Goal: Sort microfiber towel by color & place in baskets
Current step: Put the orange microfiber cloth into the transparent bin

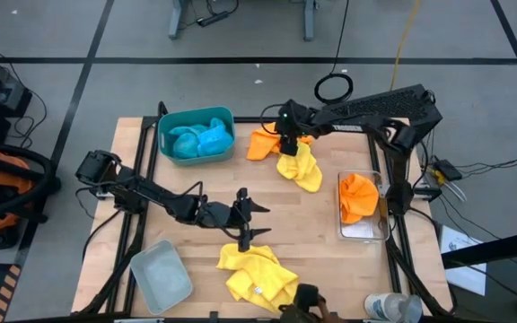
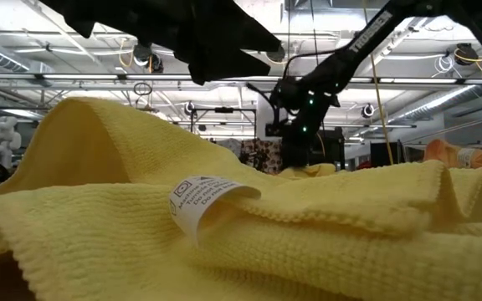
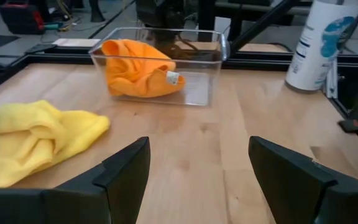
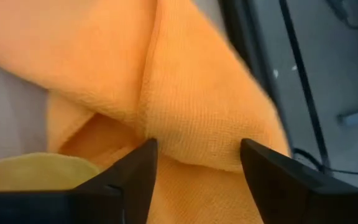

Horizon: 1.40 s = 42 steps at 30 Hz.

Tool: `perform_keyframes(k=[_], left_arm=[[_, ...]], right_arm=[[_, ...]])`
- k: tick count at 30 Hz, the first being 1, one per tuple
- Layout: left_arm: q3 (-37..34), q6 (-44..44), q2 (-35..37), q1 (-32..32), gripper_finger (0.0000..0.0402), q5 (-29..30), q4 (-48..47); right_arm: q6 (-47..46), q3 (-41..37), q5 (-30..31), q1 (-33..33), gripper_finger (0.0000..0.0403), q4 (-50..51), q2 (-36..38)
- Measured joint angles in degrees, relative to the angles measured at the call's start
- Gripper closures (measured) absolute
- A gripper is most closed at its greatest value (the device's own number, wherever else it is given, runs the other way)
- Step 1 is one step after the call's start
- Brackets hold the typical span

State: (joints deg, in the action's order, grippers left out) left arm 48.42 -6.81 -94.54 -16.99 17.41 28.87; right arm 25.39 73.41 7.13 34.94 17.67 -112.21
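- The orange towel (image 1: 260,144) still loose on the table lies at the far edge, just right of the teal basket (image 1: 196,135), with a yellow towel (image 1: 302,167) touching it on its right and near side.
- The right gripper (image 1: 286,144) hangs directly over that orange cloth; in its wrist view the fingers (image 4: 129,180) stand apart with orange pile filling the gap, not yet clamped on it.
- The step in hand looks like the pick of this second orange towel. Next it calls for lowering, closing on a fold, lifting clear of the yellow neighbour, and carrying it right to the clear basket (image 1: 363,229), which already holds one orange towel (image 1: 357,197).
- The teal basket holds the two blue towels (image 1: 200,139), so blue seems done.
- The grey basket (image 1: 162,275) at the near left is unfilled; a second yellow towel (image 1: 257,274) lies just right of it at the near edge.
- The left gripper (image 1: 242,217) waits mid-table above that yellow towel, fingers spread, holding nothing.
- A white bottle (image 1: 391,308) stands at the near right corner.
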Motion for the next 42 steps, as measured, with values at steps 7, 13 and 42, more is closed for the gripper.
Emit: perform_keyframes(k=[7, 13, 42], left_arm=[[0.0, -0.3, 0.0, 0.0, 0.0124, 2.5, -0.1], [0.0, -0.2, 0.0, 0.0, 0.0124, 3.1, -1.3], [0.7, 14.9, 3.0, -3.2, 0.0124, 9.5, 10.3]], right_arm=[[-0.7, 0.0, 0.0, 1.5, 0.0288, 0.1, -3.7], [-1.7, 0.0, 0.3, 1.5, 0.039, 0.3, -3.1], [-11.3, -1.4, 1.0, -24.8, 0.0402, 13.3, 43.9]])
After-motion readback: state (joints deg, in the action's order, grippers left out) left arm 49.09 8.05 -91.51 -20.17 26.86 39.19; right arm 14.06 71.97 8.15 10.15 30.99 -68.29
